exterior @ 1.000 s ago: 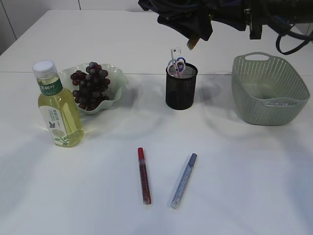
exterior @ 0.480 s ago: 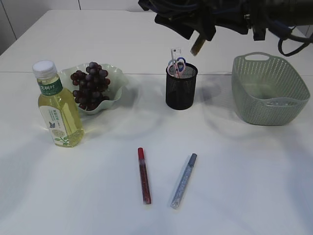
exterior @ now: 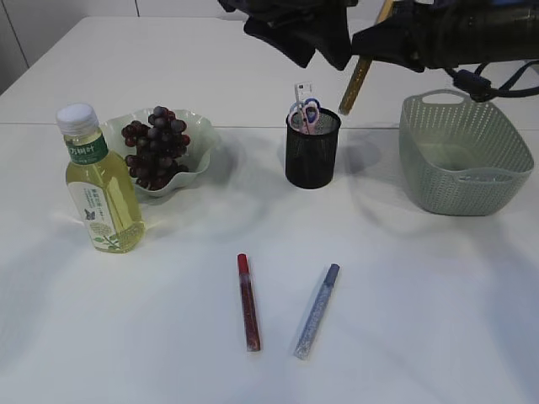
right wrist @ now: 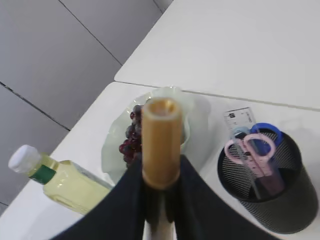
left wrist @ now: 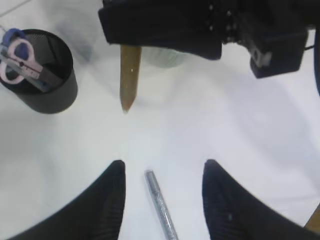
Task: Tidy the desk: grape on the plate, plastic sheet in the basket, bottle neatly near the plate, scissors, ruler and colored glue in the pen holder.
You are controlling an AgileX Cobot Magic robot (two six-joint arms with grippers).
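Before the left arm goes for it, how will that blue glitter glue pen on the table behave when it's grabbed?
The blue glue pen looks slim and round, lying flat, so a nudge would probably roll it. It seems stiff and light, like the red glue pen beside it. Its smooth barrel may slip in the left gripper.

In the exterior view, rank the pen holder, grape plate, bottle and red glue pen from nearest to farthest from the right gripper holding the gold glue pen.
From the right gripper:
1. Pen holder, just below-left of the gold glue pen.
2. Grape plate, farther left.
3. Red glue pen, front centre, and bottle, far left: too close to call.
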